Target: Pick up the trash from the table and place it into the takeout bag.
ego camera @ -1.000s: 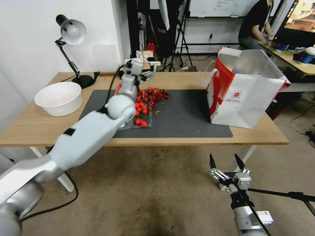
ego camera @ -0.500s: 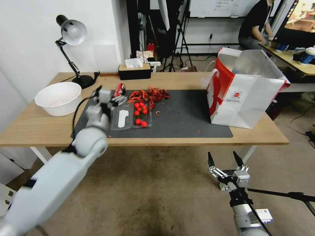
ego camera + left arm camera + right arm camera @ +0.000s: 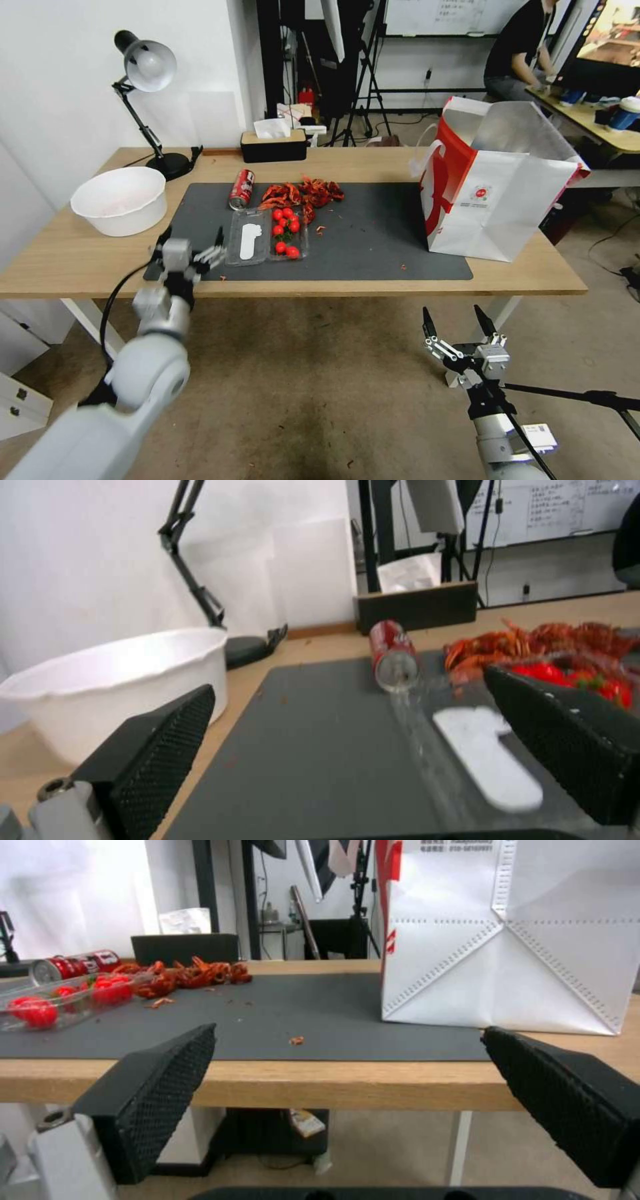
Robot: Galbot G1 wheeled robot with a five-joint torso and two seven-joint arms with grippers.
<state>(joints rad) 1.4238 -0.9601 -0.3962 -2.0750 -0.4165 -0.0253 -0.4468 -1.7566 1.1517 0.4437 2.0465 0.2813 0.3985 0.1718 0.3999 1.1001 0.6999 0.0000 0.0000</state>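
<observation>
Scanning worktop [image 3: 413, 283]: takeout bag [image 3: 497, 200] upright at right end. Red can [image 3: 241, 189] lying on mat, light, rigid, rolls easily; grip mid-body. My left hand [image 3: 191, 249] at near edge, fingers apart. Right hand [image 3: 460, 327] low, apart.

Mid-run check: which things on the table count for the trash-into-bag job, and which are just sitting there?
For the job:
- red can, lying on the mat
- clear tray of tomatoes
- pile of red shells
- takeout bag, standing open
- left gripper, open at the table's near edge

Just there:
- white basin
- desk lamp
- tissue box
</observation>
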